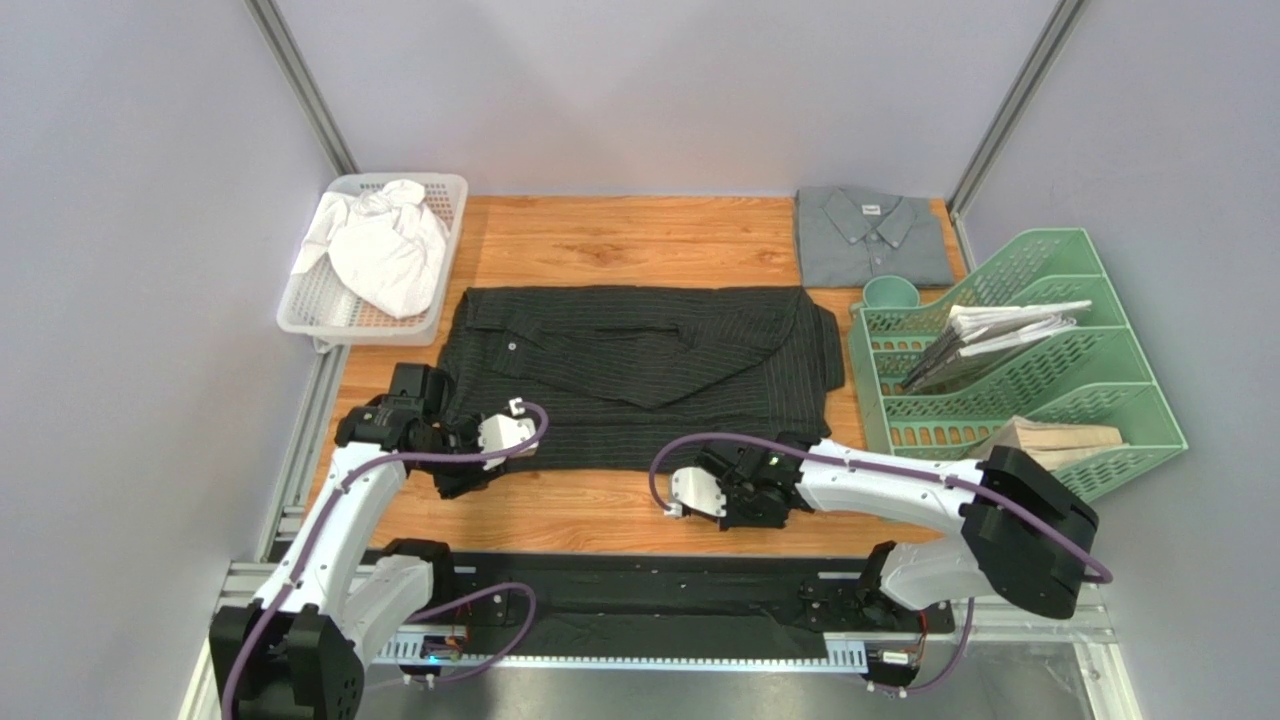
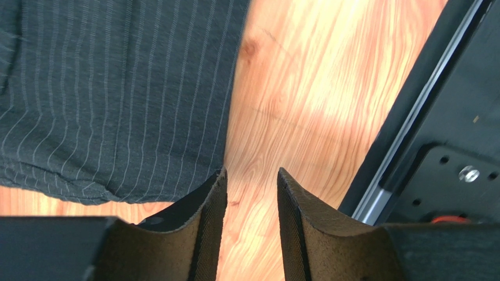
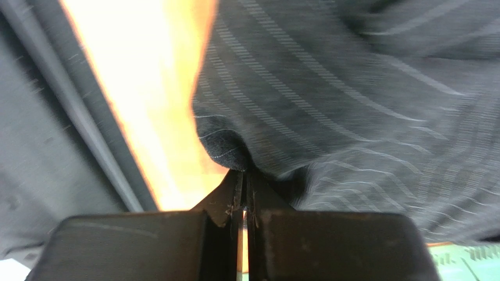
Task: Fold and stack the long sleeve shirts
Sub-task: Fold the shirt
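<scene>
The wooden desk (image 1: 631, 240) carries everything. The largest thing on it is the black pinstriped shirt (image 1: 631, 368), spread flat across the middle with its collar toward the right and its near hem parallel to the desk's near edge. On the right stands a green tiered file tray (image 1: 1120, 393) holding papers (image 1: 999, 327) in an upper slot and a brown flat item (image 1: 1059, 440) in a lower one. At the far left corner sits a white slotted basket (image 1: 305, 308) with a crumpled white cloth (image 1: 383, 248) in it. The grey shirt (image 1: 872, 233) lies folded at the far right corner, collar up, just behind the tray and right next to the black shirt.

The left arm reaches to the black shirt's near left corner. Its pincer (image 1: 455, 480) hangs there with the fingers (image 2: 205, 211) partly apart; in the wrist view only bare wood shows between them, and the shirt's (image 2: 117, 88) edge runs just beside the left finger. It has hold of nothing.

The right arm lies low along the near hem. Its pincer (image 1: 732, 488) is closed tight, and the right wrist view, somewhat blurred, shows a small fold of the striped cloth (image 3: 352, 88) nipped between the fingertips (image 3: 235, 193).
</scene>
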Motion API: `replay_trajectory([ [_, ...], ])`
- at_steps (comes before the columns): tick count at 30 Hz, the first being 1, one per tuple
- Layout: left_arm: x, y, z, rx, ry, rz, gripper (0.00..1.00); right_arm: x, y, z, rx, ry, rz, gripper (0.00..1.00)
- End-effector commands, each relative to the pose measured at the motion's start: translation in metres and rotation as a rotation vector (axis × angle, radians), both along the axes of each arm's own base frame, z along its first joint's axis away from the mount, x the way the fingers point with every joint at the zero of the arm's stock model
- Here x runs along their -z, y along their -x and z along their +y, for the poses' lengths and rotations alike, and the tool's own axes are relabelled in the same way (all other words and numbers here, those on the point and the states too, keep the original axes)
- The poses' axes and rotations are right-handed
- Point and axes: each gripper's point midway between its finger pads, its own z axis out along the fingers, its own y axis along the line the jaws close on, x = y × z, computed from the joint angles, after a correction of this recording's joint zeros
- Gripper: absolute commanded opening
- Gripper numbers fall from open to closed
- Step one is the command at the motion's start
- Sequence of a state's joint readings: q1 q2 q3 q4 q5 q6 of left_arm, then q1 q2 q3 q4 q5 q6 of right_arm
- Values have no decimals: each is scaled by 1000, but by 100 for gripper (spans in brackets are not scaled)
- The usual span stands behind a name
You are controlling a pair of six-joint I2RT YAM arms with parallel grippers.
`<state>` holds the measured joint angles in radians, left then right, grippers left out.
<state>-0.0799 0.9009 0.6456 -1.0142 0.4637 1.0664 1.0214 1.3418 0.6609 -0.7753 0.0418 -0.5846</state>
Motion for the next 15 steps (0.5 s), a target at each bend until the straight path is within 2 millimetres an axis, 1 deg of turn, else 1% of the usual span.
replay_trajectory([
  [1, 13, -5, 13, 175, -118, -27, 42, -14, -31, 16, 67, -111, -146, 0],
  [3, 23, -11, 22, 185, -173, -3, 42, -28, -34, 17, 91, -149, -152, 0],
  [4, 26, -19, 29, 181, -217, -25, 42, -39, -36, 19, 90, -186, -173, 0],
  [6, 33, -24, 34, 203, -252, -27, 42, -48, -37, 15, 85, -200, -189, 0],
  [7, 35, -30, 37, 207, -279, -50, 42, -55, -37, 15, 85, -224, -204, 0],
  [10, 45, -35, 45, 233, -330, -50, 42, -63, -36, 11, 84, -229, -205, 0],
  [11, 51, -32, 48, 242, -342, -30, 42, -65, -35, 9, 85, -228, -201, 0],
  [13, 56, -32, 51, 265, -368, -30, 42, -67, -36, 7, 94, -227, -201, 0],
  [15, 64, -27, 53, 296, -377, -19, 40, -69, -35, 4, 98, -226, -199, 0],
])
